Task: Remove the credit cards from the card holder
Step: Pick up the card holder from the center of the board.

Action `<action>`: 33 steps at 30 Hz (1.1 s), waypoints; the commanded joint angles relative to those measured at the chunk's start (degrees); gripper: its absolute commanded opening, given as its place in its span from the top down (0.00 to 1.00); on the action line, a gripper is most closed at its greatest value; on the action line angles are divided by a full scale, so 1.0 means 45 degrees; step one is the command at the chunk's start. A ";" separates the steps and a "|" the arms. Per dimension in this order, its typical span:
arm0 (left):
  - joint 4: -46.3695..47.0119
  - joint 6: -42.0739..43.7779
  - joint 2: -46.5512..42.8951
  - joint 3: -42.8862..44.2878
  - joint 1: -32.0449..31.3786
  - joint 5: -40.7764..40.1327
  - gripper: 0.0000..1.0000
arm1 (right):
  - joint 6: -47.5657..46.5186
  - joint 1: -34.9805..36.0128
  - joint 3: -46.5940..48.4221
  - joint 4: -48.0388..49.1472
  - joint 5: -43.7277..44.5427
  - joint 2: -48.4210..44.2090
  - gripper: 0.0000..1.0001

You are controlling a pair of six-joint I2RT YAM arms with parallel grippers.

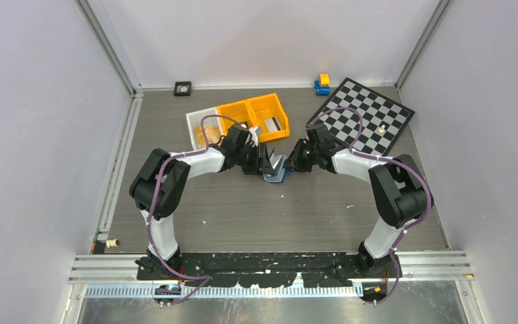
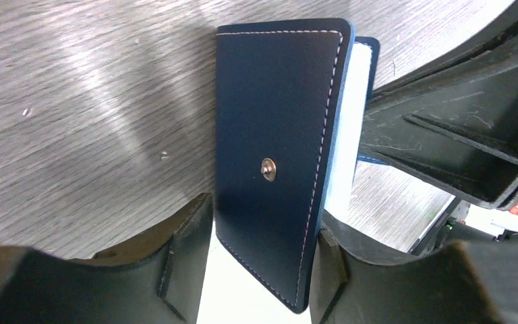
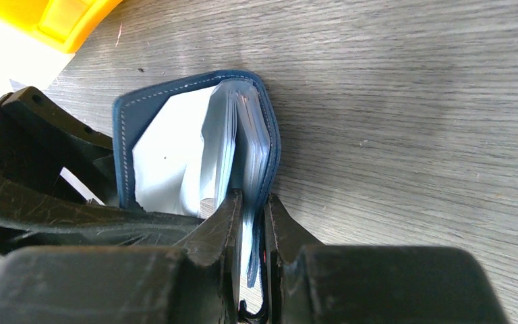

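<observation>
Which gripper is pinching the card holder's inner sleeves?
The right gripper: its jaws are shut on the sleeves and one cover of the card holder. The left gripper flanks the snap-stud cover.

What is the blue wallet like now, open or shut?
Partly open: the card holder's navy covers stand apart, pale pockets showing between; the right tool pinches one side.

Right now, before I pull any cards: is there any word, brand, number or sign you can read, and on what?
No text is readable in any view.
card holder: plain navy cover, only stitching and a metal snap; no brand.
inner pockets: pale and blank, no print shows.
grey item in the orange bin: too small to read.
</observation>
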 commanded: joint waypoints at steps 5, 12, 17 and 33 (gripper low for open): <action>0.0433 -0.0624 0.0095 -0.0107 0.0492 0.0176 0.66 | -0.0445 0.0109 0.0416 -0.0491 0.0415 -0.0380 0.90; 0.1851 -0.1559 0.0104 -0.0828 0.0924 0.1018 0.69 | -0.0141 0.0090 0.0072 0.0238 0.0074 -0.0492 0.56; 0.3530 -0.2753 0.0390 -0.1407 0.1062 0.1780 0.69 | 0.0294 0.0087 -0.0298 0.1414 -0.0687 -0.0447 0.48; 0.5269 -0.3924 0.0796 -0.2204 0.1290 0.2049 0.79 | 0.1170 -0.0112 -0.0581 0.2361 -0.1258 0.0155 0.19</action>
